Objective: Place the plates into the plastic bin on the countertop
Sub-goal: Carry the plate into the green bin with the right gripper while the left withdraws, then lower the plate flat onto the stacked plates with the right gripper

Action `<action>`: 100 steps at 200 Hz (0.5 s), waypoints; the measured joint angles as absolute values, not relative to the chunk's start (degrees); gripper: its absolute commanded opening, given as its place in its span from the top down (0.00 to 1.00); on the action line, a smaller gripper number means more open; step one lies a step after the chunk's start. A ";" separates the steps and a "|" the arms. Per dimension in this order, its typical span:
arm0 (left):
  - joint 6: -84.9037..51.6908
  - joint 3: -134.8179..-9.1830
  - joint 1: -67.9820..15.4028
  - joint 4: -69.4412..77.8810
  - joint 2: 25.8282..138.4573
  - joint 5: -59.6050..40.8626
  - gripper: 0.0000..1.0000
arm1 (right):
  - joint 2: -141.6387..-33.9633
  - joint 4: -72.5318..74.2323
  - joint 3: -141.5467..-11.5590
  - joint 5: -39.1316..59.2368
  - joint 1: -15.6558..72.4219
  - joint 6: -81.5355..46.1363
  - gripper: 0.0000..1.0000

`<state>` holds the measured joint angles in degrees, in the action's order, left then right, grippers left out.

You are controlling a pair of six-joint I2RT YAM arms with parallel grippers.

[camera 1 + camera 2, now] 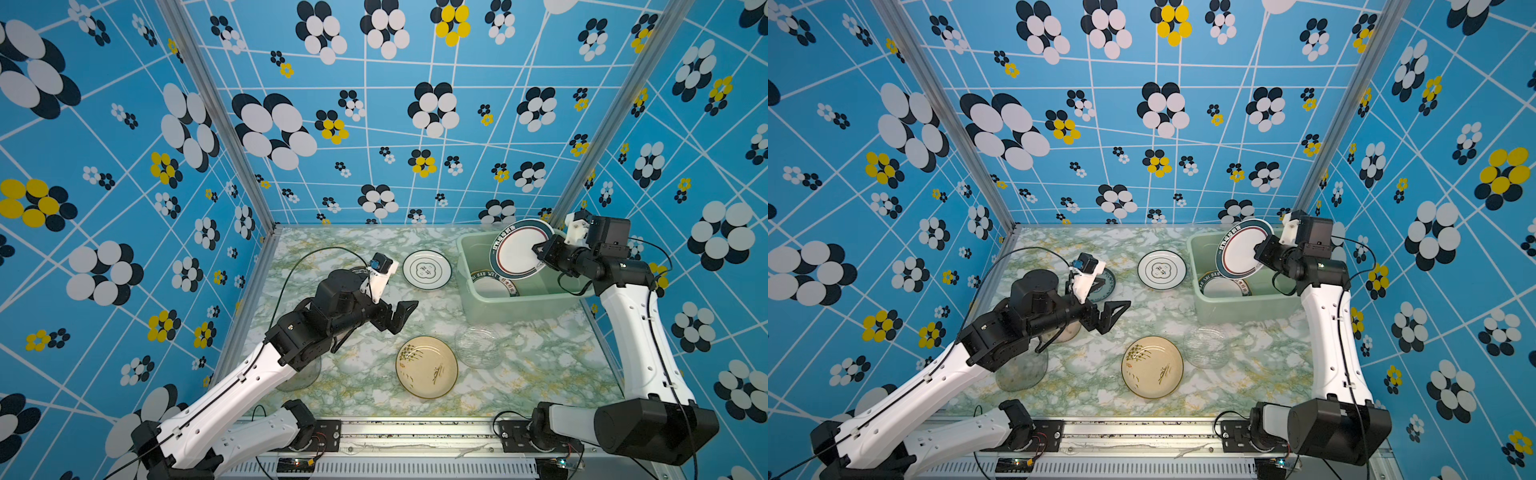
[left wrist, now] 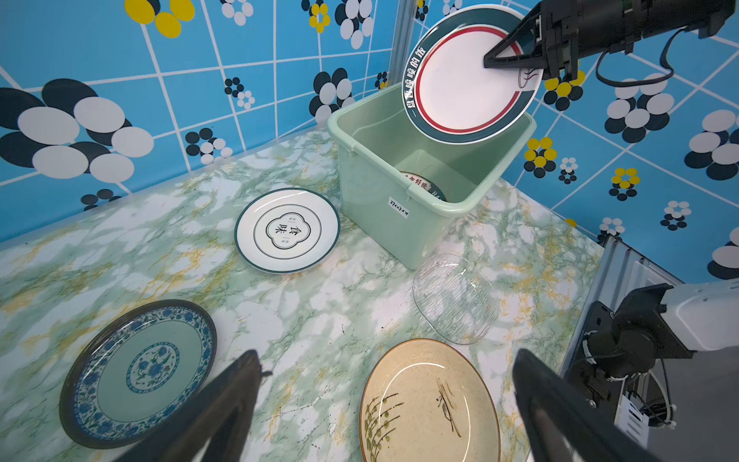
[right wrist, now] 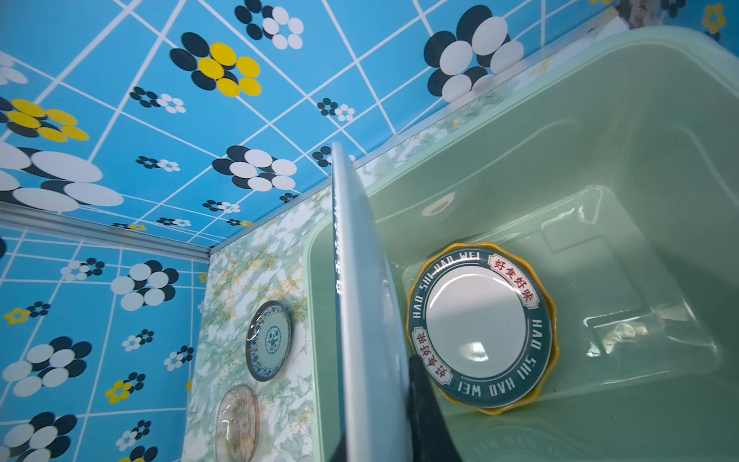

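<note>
Green-rimmed plate [image 3: 360, 304] is hanging edge-on in the clenched right end effector [image 1: 538, 249], over the plastic bin [image 1: 515, 309].

The counter [image 1: 357, 382] is carrying the bin at its far right corner. The held plate is tilting steeply, its face turning leftward and its lower rim hanging over the opening near the far wall. A lettered plate [image 3: 476, 328] is lying flat below, with bare floor beside it, so the way down is likely staying clear. The left end effector [image 1: 402, 318] is hovering released and empty, nearer the beige plate [image 1: 427, 367].
</note>
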<state>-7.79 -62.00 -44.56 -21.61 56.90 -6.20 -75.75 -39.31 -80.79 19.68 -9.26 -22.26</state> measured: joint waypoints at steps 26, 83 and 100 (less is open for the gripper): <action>-5.91 -61.91 -44.66 -19.59 57.67 -7.03 0.01 | -81.19 -39.53 -81.19 19.14 -9.45 -20.69 1.00; -3.36 -63.81 -46.06 -18.83 62.48 -7.29 0.01 | -90.50 -40.03 -81.65 19.18 -9.45 -15.62 1.00; -3.42 -64.62 -46.85 -18.37 64.18 -7.27 0.01 | -91.85 -40.14 -81.65 19.51 -9.45 -13.74 1.00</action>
